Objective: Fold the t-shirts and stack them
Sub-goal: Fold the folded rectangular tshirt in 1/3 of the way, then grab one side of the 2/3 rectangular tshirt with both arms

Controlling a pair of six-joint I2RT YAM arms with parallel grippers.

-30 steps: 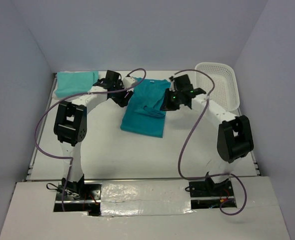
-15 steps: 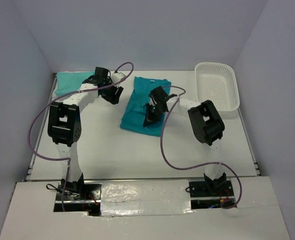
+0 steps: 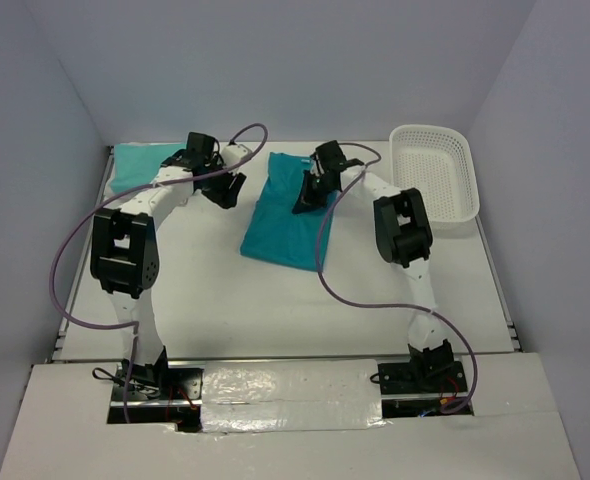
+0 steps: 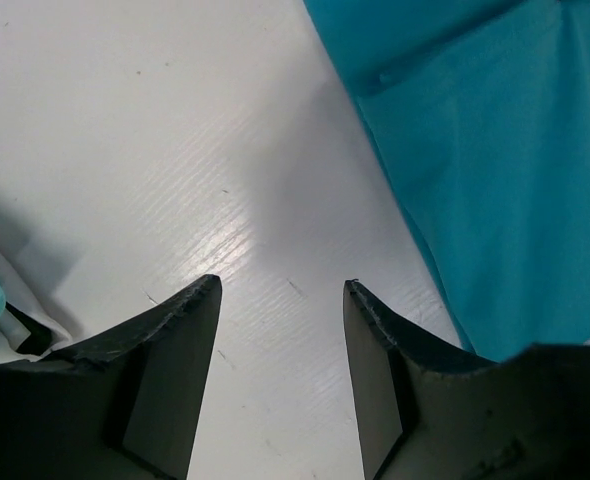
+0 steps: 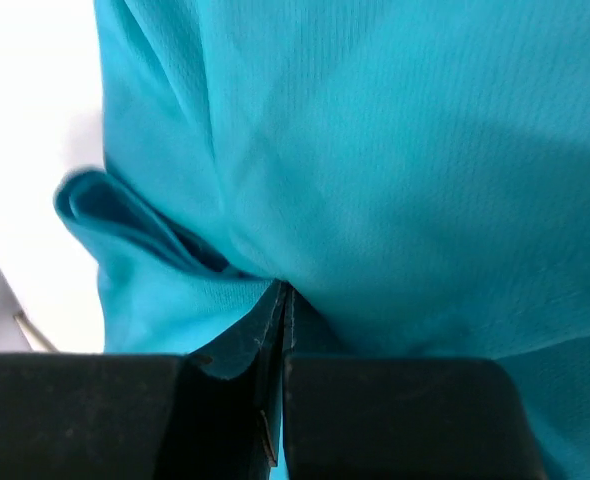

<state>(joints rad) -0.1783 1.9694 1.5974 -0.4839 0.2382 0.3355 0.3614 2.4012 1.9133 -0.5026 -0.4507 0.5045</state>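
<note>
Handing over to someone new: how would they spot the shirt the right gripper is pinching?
Start at the white table, far half, left of the white plastic lattice basket. The teal cloth t-shirt lies in the middle, with the right gripper shut on its cloth. It is a deeper blue-green than the pale mint shirt in the far left corner.

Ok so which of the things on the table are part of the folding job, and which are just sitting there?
Part of the job:
- teal t-shirt, pinched in the shut right gripper
- pale mint t-shirt, far left corner
- left gripper, open, beside the teal t-shirt

Just lying about:
- white laundry basket, far right
</note>
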